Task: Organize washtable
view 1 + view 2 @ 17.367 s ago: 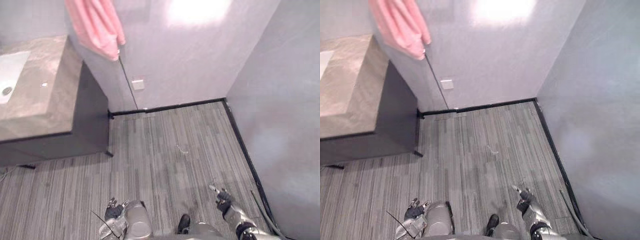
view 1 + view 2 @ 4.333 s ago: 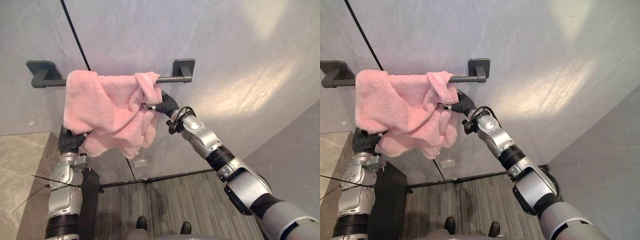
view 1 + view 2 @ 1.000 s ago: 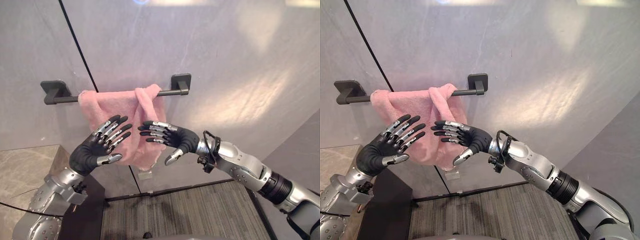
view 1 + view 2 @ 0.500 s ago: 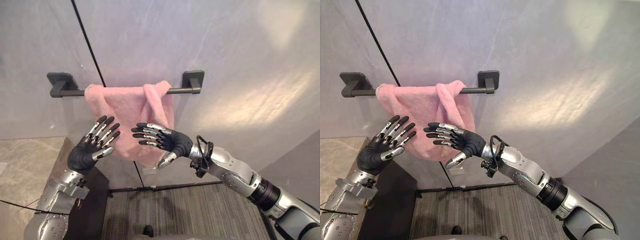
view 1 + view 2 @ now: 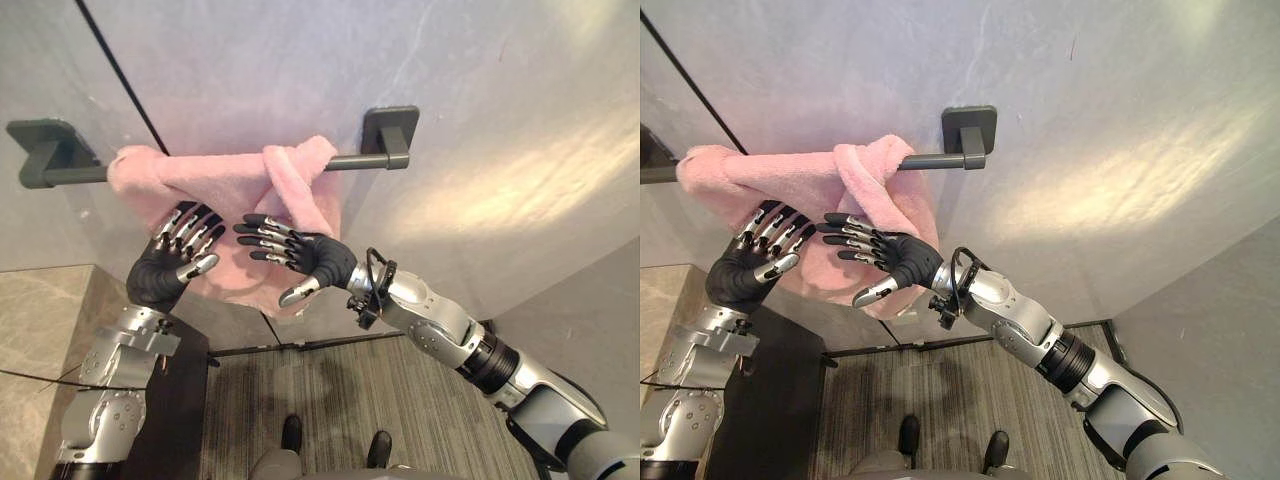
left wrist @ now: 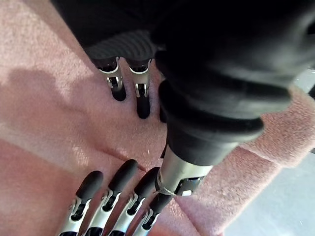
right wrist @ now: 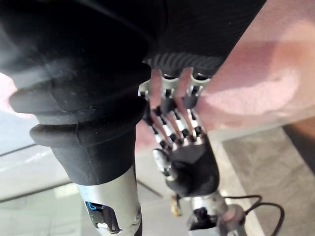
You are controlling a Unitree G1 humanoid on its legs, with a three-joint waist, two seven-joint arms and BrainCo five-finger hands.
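A pink towel (image 5: 228,188) hangs bunched over a dark wall-mounted bar (image 5: 352,161), with one fold twisted round the rail. My left hand (image 5: 157,278) is raised in front of the towel's lower left part, open, fingers straight and spread. My right hand (image 5: 320,258) is level with it, palm towards the cloth, open, fingers pointing at the left hand. Neither hand holds the towel. In the left wrist view the pink cloth (image 6: 49,98) lies just past my fingers (image 6: 117,83). The right wrist view looks across at the left hand (image 7: 193,169) against the towel (image 7: 256,83).
The stone-topped washtable (image 5: 45,330) sits at the lower left, its dark cabinet side (image 5: 182,420) below my left arm. Grey striped floor (image 5: 340,395) lies beneath. The pale wall (image 5: 480,120) runs behind the bar, and a second wall (image 5: 590,320) closes in on the right.
The camera has shifted, so the bar and towel sit further left. Both hands have risen a little against the towel and stay open. Seconds ago they gripped the cloth.
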